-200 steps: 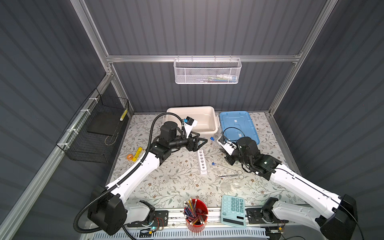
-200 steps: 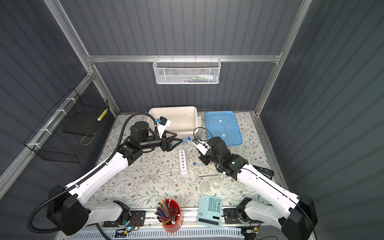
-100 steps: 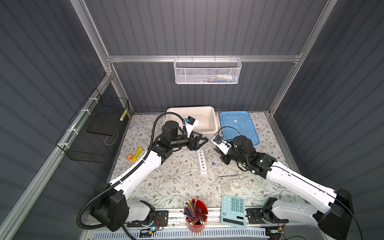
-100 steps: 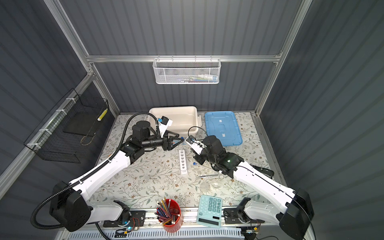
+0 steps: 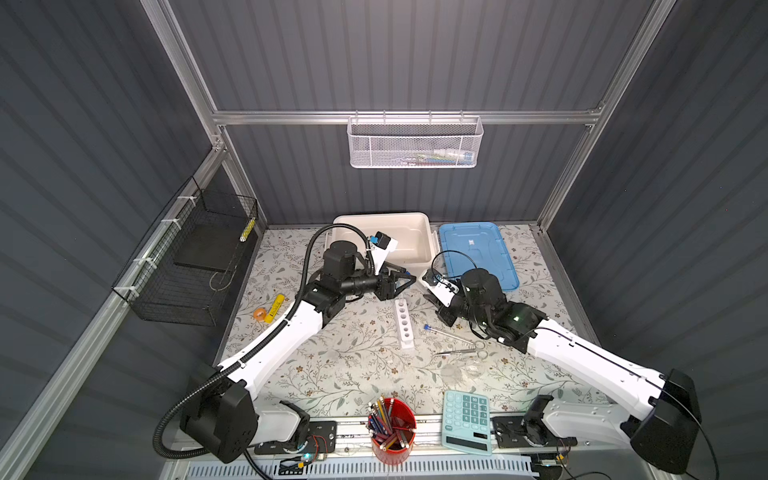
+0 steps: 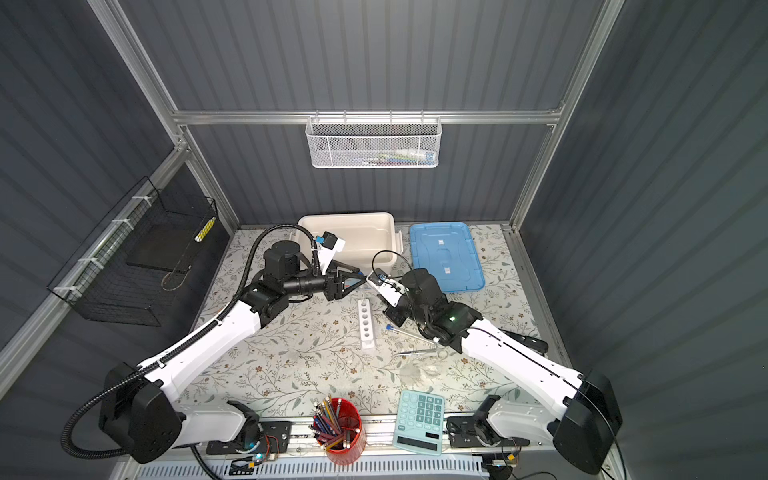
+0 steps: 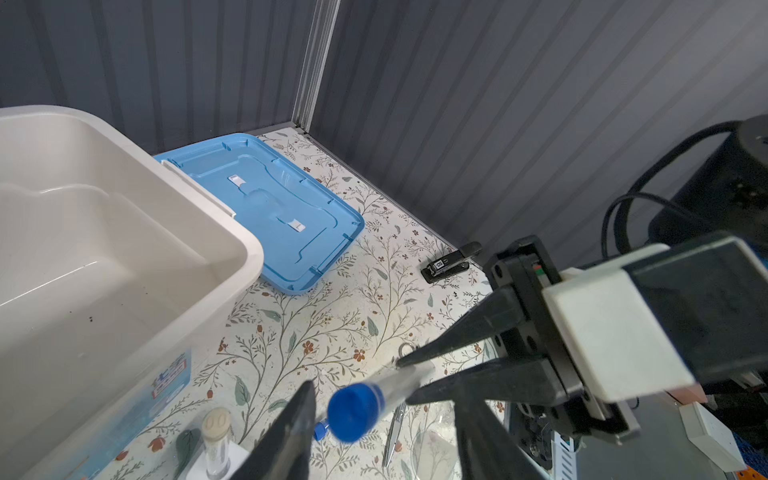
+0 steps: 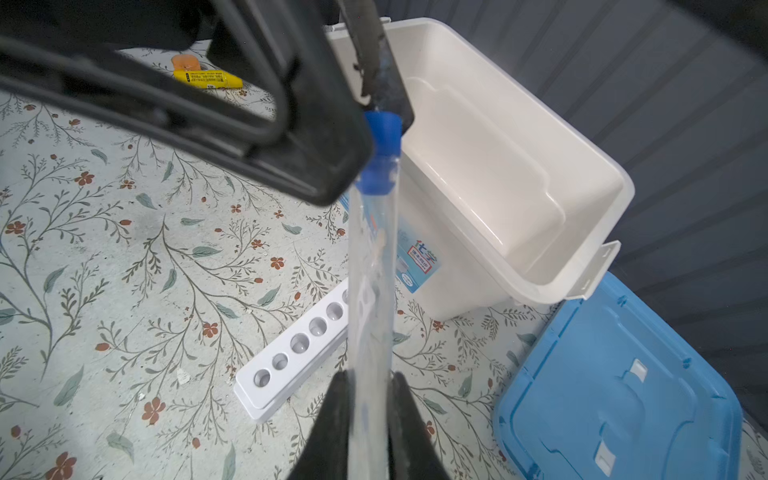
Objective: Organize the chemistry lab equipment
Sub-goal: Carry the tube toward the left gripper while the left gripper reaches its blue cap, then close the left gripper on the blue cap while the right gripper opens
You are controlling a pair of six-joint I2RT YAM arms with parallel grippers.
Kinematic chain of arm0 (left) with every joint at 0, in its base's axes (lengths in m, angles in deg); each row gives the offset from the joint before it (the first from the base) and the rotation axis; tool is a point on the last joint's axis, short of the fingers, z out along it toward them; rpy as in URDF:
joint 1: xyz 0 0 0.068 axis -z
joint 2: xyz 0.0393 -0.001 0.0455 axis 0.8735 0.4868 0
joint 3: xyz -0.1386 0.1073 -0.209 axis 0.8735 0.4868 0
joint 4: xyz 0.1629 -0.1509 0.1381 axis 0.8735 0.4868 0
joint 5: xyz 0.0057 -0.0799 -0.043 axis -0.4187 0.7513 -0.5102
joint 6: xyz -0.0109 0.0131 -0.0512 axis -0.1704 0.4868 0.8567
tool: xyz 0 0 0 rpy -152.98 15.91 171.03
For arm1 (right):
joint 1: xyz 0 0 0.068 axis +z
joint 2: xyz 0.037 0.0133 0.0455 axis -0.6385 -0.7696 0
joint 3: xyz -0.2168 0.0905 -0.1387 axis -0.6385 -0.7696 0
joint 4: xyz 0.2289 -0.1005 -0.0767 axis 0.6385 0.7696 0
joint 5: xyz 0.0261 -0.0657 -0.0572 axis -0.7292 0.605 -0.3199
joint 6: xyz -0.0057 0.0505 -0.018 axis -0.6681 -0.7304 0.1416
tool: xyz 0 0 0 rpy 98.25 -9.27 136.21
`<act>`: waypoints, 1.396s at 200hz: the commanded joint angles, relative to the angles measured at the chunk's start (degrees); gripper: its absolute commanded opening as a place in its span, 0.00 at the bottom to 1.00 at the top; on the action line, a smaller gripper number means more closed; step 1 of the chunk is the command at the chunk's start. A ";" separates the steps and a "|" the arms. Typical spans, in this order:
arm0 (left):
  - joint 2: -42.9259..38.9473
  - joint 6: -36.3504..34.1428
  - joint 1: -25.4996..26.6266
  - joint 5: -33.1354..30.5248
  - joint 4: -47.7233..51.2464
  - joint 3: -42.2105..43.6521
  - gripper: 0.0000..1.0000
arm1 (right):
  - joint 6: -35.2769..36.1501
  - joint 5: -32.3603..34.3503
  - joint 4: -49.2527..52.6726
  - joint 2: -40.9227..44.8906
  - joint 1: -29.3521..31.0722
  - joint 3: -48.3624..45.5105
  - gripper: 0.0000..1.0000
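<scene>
Test tube [image 8: 372, 257], clear with a blue cap, hangs in mid-air between your two arms, near one end of the white rack [image 8: 291, 353]. Your right hand [image 8: 370, 380] is pinched narrow on the tube's bare end. Your left hand [image 7: 382, 399] stands half-wide, a finger on each side of the cap, with gaps showing in the left wrist view.

The likely slip: release the right hand before the left has bitten, and the tube drops onto the rack or the surface, where it may roll or crack. Grip the cap alone and it could pull off, or the slick tube could swing. The two hands' fingertips sit very close, so a skewed approach could knock them together and lever the tube out.

Beyond them, a second tube [image 5: 446, 332] lies flat near the rack, a thin scissors-like tool [image 5: 461, 352] close by, and faint glass dishes [image 5: 451, 371] just past it. The flower-patterned surface [image 5: 332, 365] also carries a cream tub [image 5: 415, 218] beside a blue lid [image 5: 478, 257], with a calculator [image 5: 465, 419] and a red cup [image 5: 390, 428] of pencils at the front edge. Grey ribbed walls close in, with a white mesh basket [image 5: 415, 143] on the back one.
</scene>
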 commanded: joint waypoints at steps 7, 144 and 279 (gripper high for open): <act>0.09 -0.43 0.31 1.57 0.00 -1.41 0.52 | 0.24 -0.68 -1.60 0.60 0.26 1.06 0.16; -1.21 -0.77 0.29 0.74 0.42 -0.61 0.38 | -0.02 -1.71 -3.18 -1.06 0.62 1.33 0.16; -2.20 -1.37 0.33 -1.24 0.96 -0.20 0.15 | 0.06 -1.35 -3.93 -1.47 0.79 1.24 0.16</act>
